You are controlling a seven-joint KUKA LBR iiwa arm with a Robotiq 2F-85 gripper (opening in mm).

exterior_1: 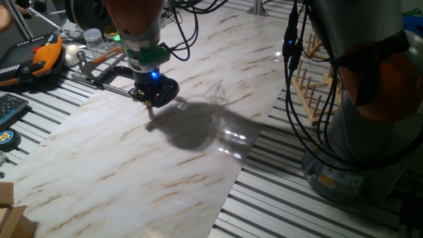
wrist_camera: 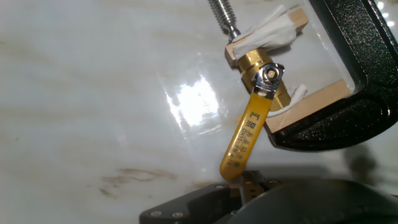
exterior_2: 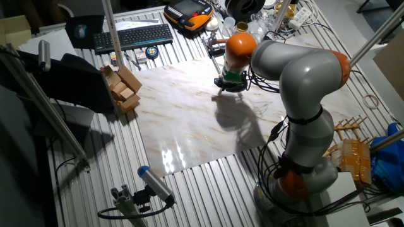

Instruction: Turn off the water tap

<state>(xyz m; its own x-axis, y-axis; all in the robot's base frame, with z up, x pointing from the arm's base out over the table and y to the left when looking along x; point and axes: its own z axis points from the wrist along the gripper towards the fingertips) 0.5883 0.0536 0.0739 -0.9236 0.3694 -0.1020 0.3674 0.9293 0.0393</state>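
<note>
In the hand view's upper right, a black C-clamp (wrist_camera: 367,81) pins the water tap (wrist_camera: 264,78), a small brass valve, between two wooden blocks (wrist_camera: 311,106) so it cannot swivel when pushed. Its yellow lever (wrist_camera: 245,134) slants down-left and carries dark print too blurred to read. The gripper (wrist_camera: 252,185) sits at the lever's tip above the marble surface (wrist_camera: 93,93); I cannot tell the jaws' opening.

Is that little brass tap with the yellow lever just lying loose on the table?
No, the brass tap sits squeezed between wooden blocks in the jaw of a black clamp.
</note>
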